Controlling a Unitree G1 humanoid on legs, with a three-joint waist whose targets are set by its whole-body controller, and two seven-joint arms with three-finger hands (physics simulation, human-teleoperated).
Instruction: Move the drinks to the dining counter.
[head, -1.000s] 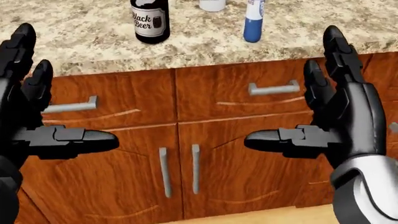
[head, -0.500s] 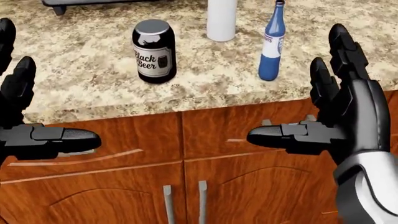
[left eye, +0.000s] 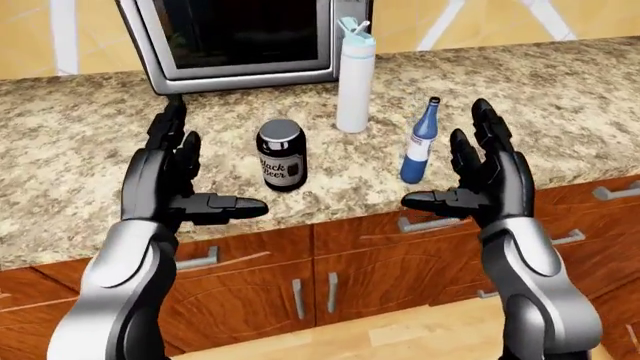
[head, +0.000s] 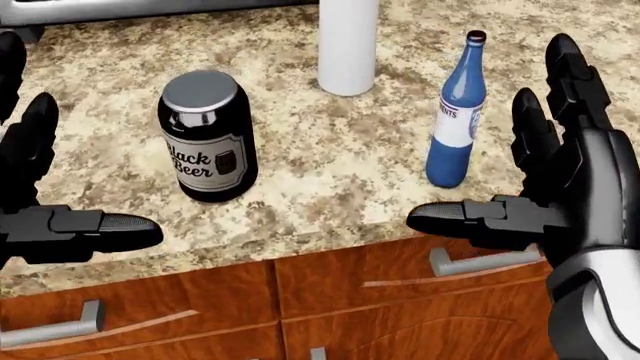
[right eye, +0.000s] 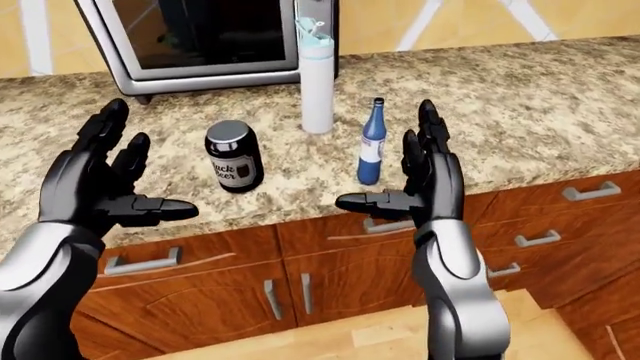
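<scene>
A black beer can (head: 207, 139) labelled "Black Beer" stands upright on the speckled granite desk (left eye: 90, 150), close to its near edge. At the can's three o'clock in the head view, well apart from it, a blue glass bottle (head: 457, 112) with a white label stands upright, also near the edge. At roughly the can's one o'clock, farther in on the desk, a tall white water bottle (left eye: 355, 77) with a pale flip cap rises between the two drinks; it stands just beside the lower right corner of a steel microwave (left eye: 240, 37), which sits at the can's twelve o'clock against the yellow tiled wall.

The left robot hand (left eye: 180, 180) hangs at the can's nine o'clock in the left-eye view, clear of it, fingers spread upward and thumb pointing toward the can, gripping nothing. The right robot hand (left eye: 480, 180) is raised at the blue bottle's four o'clock, just beside it but not touching, fingers likewise splayed, thumb pointing left, empty.

Below the desk edge run reddish wooden cabinet fronts (left eye: 370, 262) with grey bar handles, and a strip of light wood floor (right eye: 400, 330) shows at six o'clock.
</scene>
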